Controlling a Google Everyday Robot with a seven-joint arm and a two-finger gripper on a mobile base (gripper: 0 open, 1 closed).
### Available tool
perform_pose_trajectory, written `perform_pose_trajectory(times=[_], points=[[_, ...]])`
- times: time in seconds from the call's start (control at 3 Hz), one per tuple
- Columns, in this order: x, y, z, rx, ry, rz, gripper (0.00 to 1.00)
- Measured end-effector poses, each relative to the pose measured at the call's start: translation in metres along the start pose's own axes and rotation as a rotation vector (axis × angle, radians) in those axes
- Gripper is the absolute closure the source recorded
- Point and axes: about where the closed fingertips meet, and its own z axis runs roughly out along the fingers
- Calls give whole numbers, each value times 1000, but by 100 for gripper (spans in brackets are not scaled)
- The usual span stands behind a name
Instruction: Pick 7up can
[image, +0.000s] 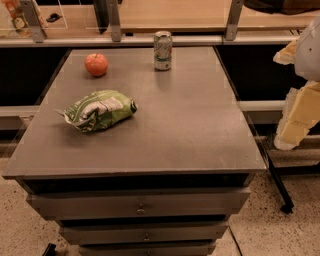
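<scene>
The 7up can (163, 50) stands upright at the far edge of the grey table top (190, 125), a little right of its middle. It is silvery-white with green markings and a metal top. My gripper (298, 116), pale cream with the white arm above it, hangs at the right edge of the view. It is off the table's right side, well to the right of the can and nearer to me. It holds nothing that I can see.
A red apple (96, 64) sits at the far left of the table. A green and white snack bag (99, 110) lies at the left middle. Drawers (140, 205) run below the front edge. A shelf rail with metal posts (115, 22) stands just behind the can.
</scene>
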Motion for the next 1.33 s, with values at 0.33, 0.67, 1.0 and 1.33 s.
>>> perform_pose_trajectory(times=[0.33, 0.67, 1.0, 1.33], points=[[0, 0, 0, 0, 0, 0, 0], [-5, -11, 6, 10, -51, 53, 0], [-11, -27, 7, 49, -122, 153, 0], [-17, -42, 9, 102, -206, 265, 0]])
